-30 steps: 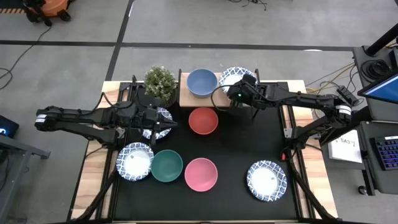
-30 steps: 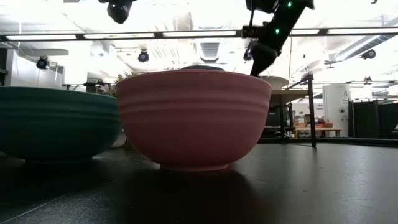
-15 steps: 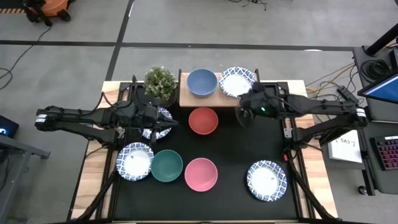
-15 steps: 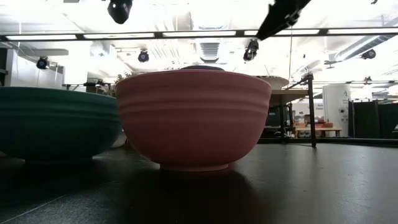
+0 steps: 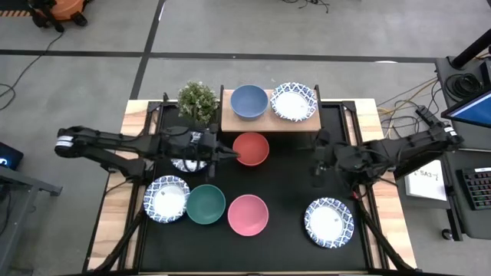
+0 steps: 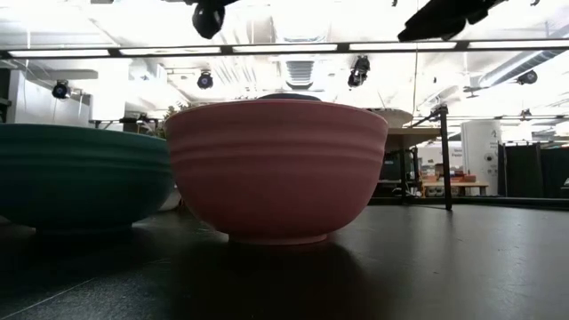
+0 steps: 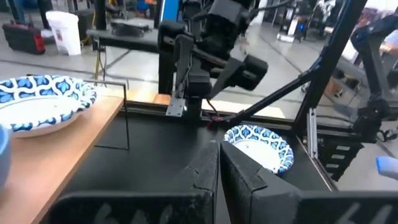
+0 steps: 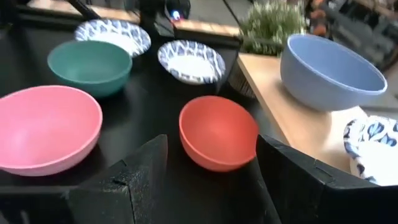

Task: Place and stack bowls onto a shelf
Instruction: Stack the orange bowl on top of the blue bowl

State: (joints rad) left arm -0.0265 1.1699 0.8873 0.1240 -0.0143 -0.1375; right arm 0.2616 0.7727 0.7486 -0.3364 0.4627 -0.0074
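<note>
**Bowls Spread Over a Black Tabletop**

On the black tabletop [image 5: 291, 192], bordered by pale wood, six bowls sat loose: a red bowl [image 5: 251, 148] just in front of the shelf [image 5: 230, 121], a green bowl [image 5: 205, 204] and a pink bowl [image 5: 248, 215] side by side nearer the front, and three blue-patterned white bowls [image 5: 330, 221]. The shelf at the back edge carried a blue bowl [image 5: 248, 100] beside a fourth patterned bowl [image 5: 293, 100]. A potted plant [image 5: 198, 100] stood just left of the shelf. The left gripper [image 5: 228, 154] hovered by the red bowl's left rim, fingers pressed together, holding nothing. The right gripper [image 5: 316, 162] hung above bare tabletop, fingers spread wide. Around the table lay grey concrete floor [image 5: 77, 77]; ceiling light strips [image 6: 284, 46] ran across the room behind.
</note>
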